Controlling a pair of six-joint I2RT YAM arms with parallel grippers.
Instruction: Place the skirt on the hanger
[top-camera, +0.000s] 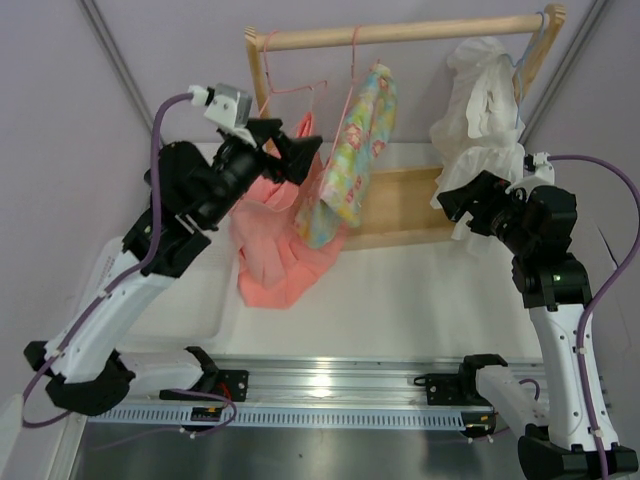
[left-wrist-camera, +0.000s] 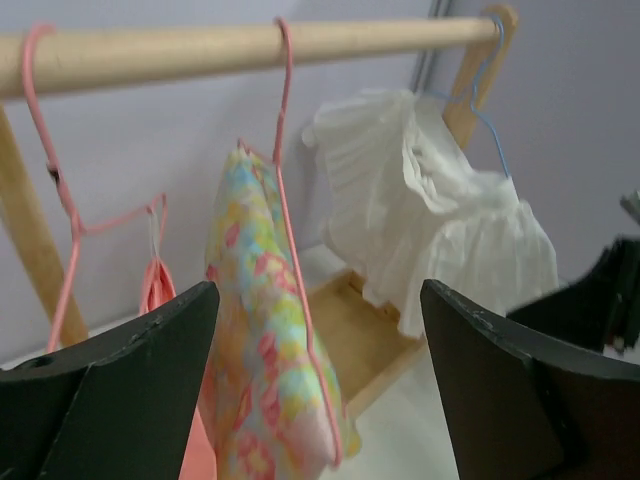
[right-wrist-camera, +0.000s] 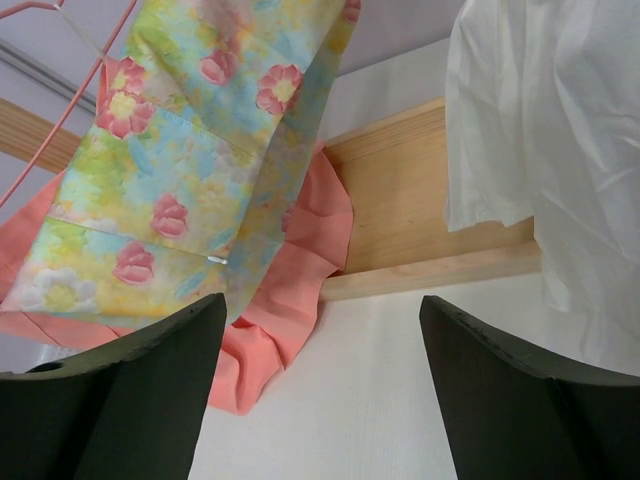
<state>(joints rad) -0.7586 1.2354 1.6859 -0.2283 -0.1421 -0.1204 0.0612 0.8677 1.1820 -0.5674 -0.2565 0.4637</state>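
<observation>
We saw the skirt (top-camera: 352, 150) hanging on the hanger (left-wrist-camera: 285, 110), left fingers (left-wrist-camera: 120, 400) and right fingers (right-wrist-camera: 530, 400) spread empty, off its edges.

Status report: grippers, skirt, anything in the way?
Left gripper and right gripper open, empty. Skirt hangs on hanger from rail. Salmon garment close beside it.

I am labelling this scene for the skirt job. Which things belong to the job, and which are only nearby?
Job: skirt; pink hanger carrying it.

Only nearby: salmon garment; white garment; blue hanger; wooden rail.
</observation>
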